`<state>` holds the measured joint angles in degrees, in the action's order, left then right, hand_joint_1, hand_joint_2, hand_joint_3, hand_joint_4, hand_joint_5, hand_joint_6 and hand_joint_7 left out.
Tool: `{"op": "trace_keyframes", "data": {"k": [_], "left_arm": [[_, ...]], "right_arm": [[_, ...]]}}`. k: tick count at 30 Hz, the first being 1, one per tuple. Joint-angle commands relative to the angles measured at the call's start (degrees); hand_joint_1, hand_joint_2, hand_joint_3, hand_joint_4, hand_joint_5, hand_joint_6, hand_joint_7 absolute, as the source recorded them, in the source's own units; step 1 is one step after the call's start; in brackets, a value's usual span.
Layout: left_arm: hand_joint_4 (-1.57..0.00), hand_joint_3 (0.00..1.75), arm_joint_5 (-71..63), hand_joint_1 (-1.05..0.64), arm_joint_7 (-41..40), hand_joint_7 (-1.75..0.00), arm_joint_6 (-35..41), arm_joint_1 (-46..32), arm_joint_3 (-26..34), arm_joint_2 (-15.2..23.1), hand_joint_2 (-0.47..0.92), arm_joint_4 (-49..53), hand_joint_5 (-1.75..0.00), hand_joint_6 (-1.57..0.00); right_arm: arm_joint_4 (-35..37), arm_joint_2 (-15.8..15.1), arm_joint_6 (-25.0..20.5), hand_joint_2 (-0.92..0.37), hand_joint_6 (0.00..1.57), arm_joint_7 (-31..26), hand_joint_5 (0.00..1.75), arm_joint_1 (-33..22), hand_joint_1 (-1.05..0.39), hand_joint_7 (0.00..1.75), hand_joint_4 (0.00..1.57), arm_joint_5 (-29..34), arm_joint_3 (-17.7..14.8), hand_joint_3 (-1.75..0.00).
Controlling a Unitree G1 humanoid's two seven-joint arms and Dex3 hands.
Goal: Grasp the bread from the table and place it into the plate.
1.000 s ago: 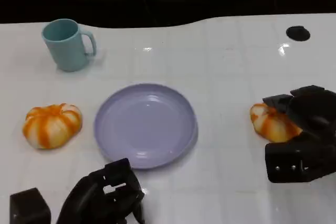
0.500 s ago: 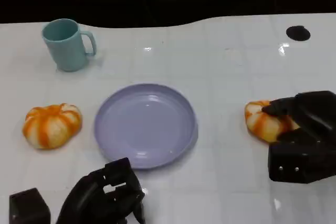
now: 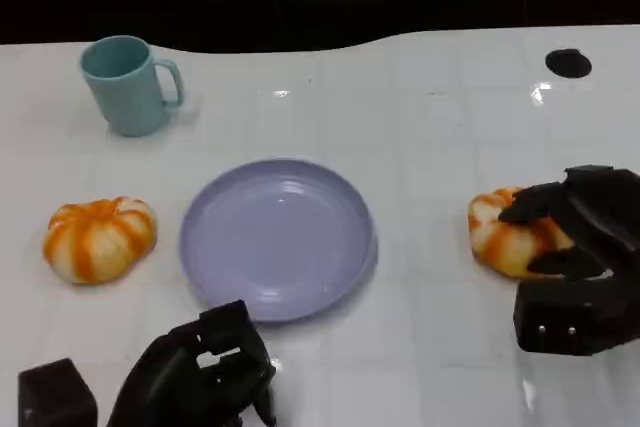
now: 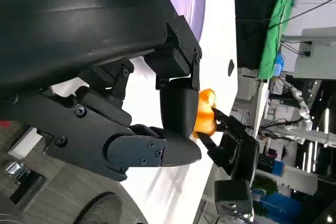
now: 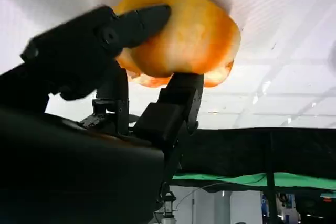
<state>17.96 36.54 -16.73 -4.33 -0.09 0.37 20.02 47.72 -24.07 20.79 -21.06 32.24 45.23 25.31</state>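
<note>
While the left hand (image 3: pixel 200 377) rests curled and empty, the right hand's (image 3: pixel 580 247) fingers (image 5: pixel 139 24) clasp the bread (image 3: pixel 512 232).

Far from me on my left a teal mug (image 3: pixel 128 83) stands upright; a black disc (image 3: pixel 568 63) lies far right

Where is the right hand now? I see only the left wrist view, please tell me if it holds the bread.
Observer: In the right wrist view, the right hand has fingers on both sides of the bread.
Operator: Is the plate free?
Observer: Yes, in the head view the plate holds nothing.
Operator: Is there other bread?
Observer: Yes, a second bread lies beside the plate, on the left hand's side.
</note>
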Motion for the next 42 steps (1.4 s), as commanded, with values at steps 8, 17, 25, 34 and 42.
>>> {"op": "trace_keyframes", "data": {"k": [8,17,25,34,42], "left_arm": [[-0.76,0.5,-0.5,-0.58,-0.5,-1.48,-0.2,-0.5,0.2,0.7,0.77,-0.3,-1.75,-0.72],[-0.77,0.51,-0.7,-0.59,-0.8,-1.48,0.2,-0.5,0.1,0.7,0.76,-0.5,-1.75,-0.73],[-0.77,0.52,-0.4,-0.59,-0.9,-1.48,0.4,-0.4,0.0,0.5,0.75,-0.3,-1.75,-0.72],[-0.77,0.52,-0.5,-0.6,-0.9,-1.47,0.2,-0.6,0.0,0.6,0.76,-0.4,-1.75,-0.73],[-0.77,0.52,-0.1,-0.59,-0.3,-1.47,0.1,-0.9,0.1,0.8,0.76,-0.6,-1.75,-0.72]], "right_arm": [[1.9,0.5,3.1,-0.46,0.8,-9.7,1.75,0.4,-0.12,1.56,0.91,-0.7,-0.5,-0.97],[-2.3,1.4,5.1,-0.38,0.85,-11.3,1.75,-0.8,-0.08,1.5,0.96,-2.4,-1.6,-1.12],[-6.4,3.1,7.7,-0.3,0.85,-10.6,1.75,-1.1,-0.04,1.56,0.99,-4.1,-2.5,-1.27],[-10.2,8.2,8.9,-0.27,0.82,-6.4,1.75,0.8,-0.09,1.61,1.0,-5.3,-2.1,-1.36],[-9.0,13.0,8.6,-0.24,0.83,-5.3,1.75,3.6,-0.12,1.56,1.0,-3.8,0.1,-1.36]]}}
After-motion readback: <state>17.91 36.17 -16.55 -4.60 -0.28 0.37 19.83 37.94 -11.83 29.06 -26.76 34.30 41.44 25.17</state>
